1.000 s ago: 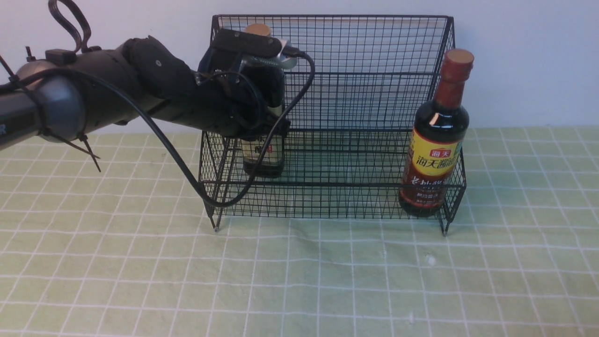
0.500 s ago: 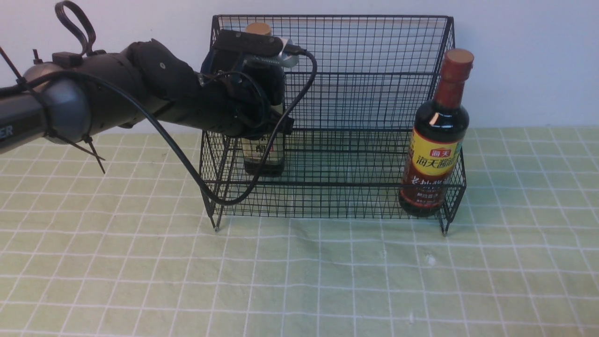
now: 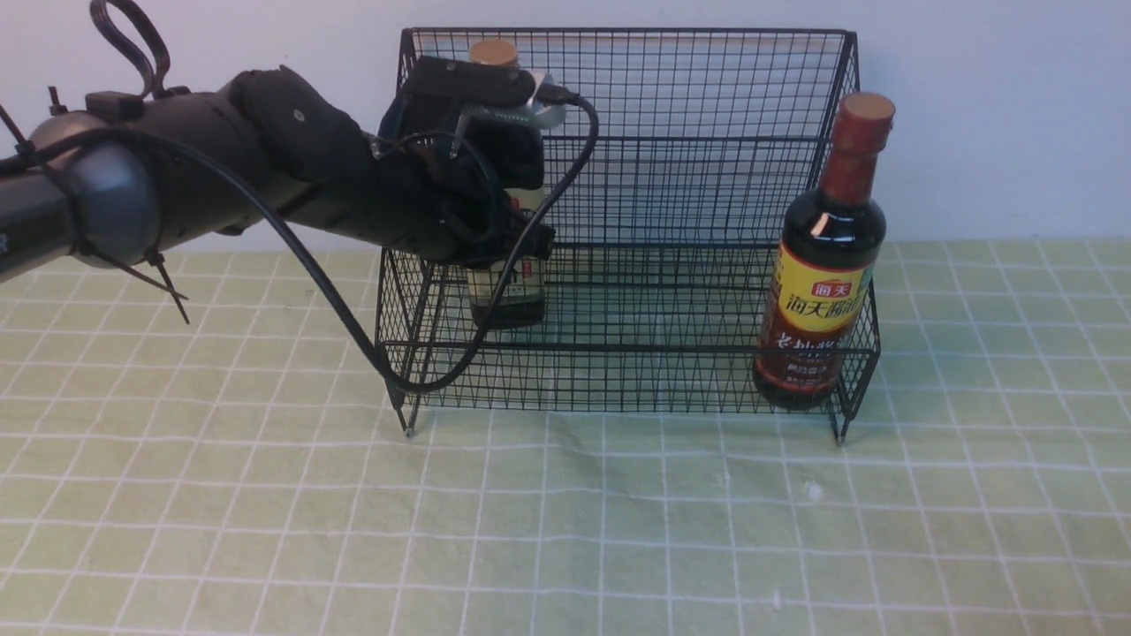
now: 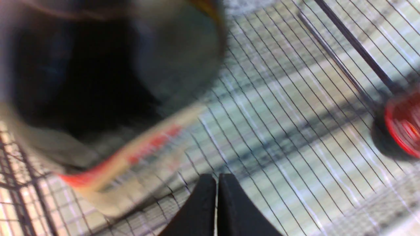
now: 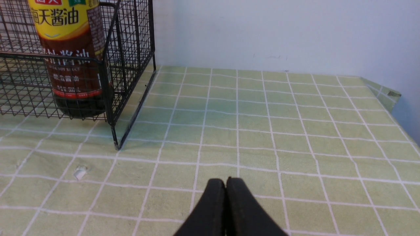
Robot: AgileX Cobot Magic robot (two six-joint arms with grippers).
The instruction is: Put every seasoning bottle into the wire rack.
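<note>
A pale green tablecloth (image 3: 565, 530) with a white grid covers the table, meeting a plain white wall (image 3: 998, 115) behind; a small white speck (image 5: 79, 172) lies on it.

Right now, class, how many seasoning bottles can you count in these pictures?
2. The gold-capped bottle stands at the wire rack's left end, mostly hidden behind the left arm. The red-necked bottle stands at the rack's right end. None other shows.

I count two seasoning bottles, gold-capped bottle (image 3: 505, 291) and red-necked bottle (image 3: 826, 274), in one wire rack (image 3: 671, 106).
</note>
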